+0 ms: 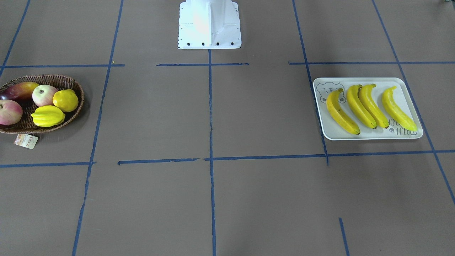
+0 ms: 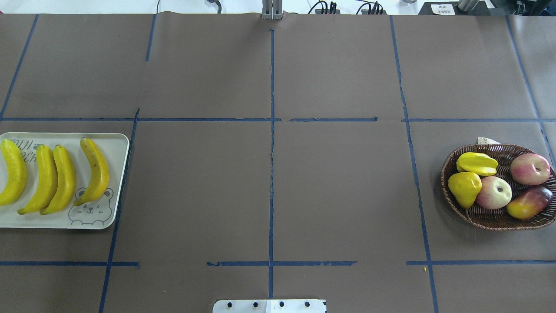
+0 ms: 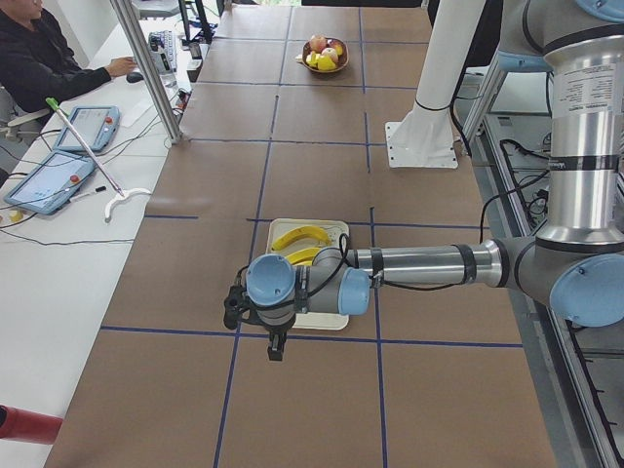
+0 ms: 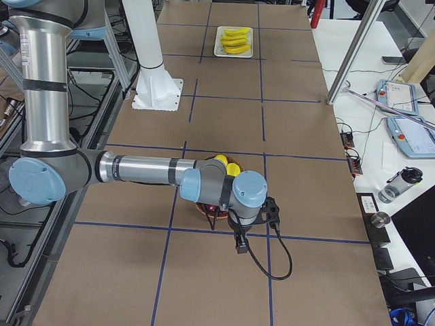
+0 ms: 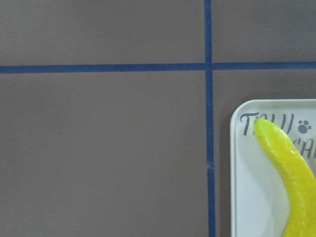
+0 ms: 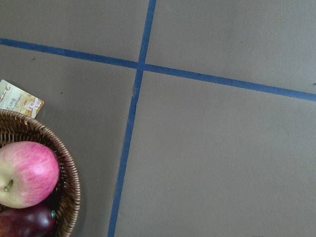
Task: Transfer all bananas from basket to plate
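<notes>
Several yellow bananas (image 1: pixel 366 106) lie side by side on the pale bear-print plate (image 1: pixel 408 89), also in the overhead view (image 2: pixel 56 178) on the plate (image 2: pixel 117 143). The wicker basket (image 1: pixel 74 85) holds no banana. My left gripper (image 3: pixel 276 349) hangs over the table just beyond the plate's end; I cannot tell if it is open or shut. Its wrist view shows a plate corner (image 5: pixel 247 187) and one banana tip (image 5: pixel 286 163). My right gripper (image 4: pixel 240 246) hangs beside the basket; I cannot tell if it is open or shut.
The basket (image 2: pixel 491 221) holds a starfruit (image 2: pixel 477 163), a lemon-like fruit (image 2: pixel 464 187), two apples and a mango. A paper tag (image 1: pixel 26 141) lies by its rim. A white post (image 1: pixel 209 25) stands midway along the table's edge. An operator sits at a side desk (image 3: pixel 39 58).
</notes>
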You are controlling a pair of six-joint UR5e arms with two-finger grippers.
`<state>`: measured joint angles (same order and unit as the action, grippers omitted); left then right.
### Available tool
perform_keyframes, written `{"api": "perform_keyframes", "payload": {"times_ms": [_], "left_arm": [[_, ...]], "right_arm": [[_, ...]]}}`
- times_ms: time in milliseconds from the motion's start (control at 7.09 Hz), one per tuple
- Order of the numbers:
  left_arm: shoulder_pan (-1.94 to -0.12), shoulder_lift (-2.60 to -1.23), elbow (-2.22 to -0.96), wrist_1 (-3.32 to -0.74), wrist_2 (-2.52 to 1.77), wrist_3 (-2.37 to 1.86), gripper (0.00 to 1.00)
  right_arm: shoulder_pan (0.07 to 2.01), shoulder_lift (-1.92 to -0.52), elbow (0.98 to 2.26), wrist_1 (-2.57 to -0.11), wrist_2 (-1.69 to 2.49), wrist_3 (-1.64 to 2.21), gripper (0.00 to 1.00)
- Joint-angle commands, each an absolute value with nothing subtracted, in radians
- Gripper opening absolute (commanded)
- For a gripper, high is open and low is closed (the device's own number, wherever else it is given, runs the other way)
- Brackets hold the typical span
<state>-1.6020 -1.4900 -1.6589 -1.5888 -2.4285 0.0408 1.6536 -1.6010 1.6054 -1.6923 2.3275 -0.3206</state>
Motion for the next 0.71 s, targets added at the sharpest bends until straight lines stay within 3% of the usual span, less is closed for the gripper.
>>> {"api": "perform_keyframes", "payload": {"times_ms": [0,564], "left_arm": [[-1.612,-1.480,-1.761,-1.460,-2.393,0.096,1.00],[-1.628,-1.467,-1.678,-1.474,-2.393,0.187,1.00]], "right_arm": [[1.654,-1.600,1.598,-1.694,2.332,-0.319,1.00],[1.654,-1.606,1.591,-1.697,2.353,-0.316,1.00]]}}
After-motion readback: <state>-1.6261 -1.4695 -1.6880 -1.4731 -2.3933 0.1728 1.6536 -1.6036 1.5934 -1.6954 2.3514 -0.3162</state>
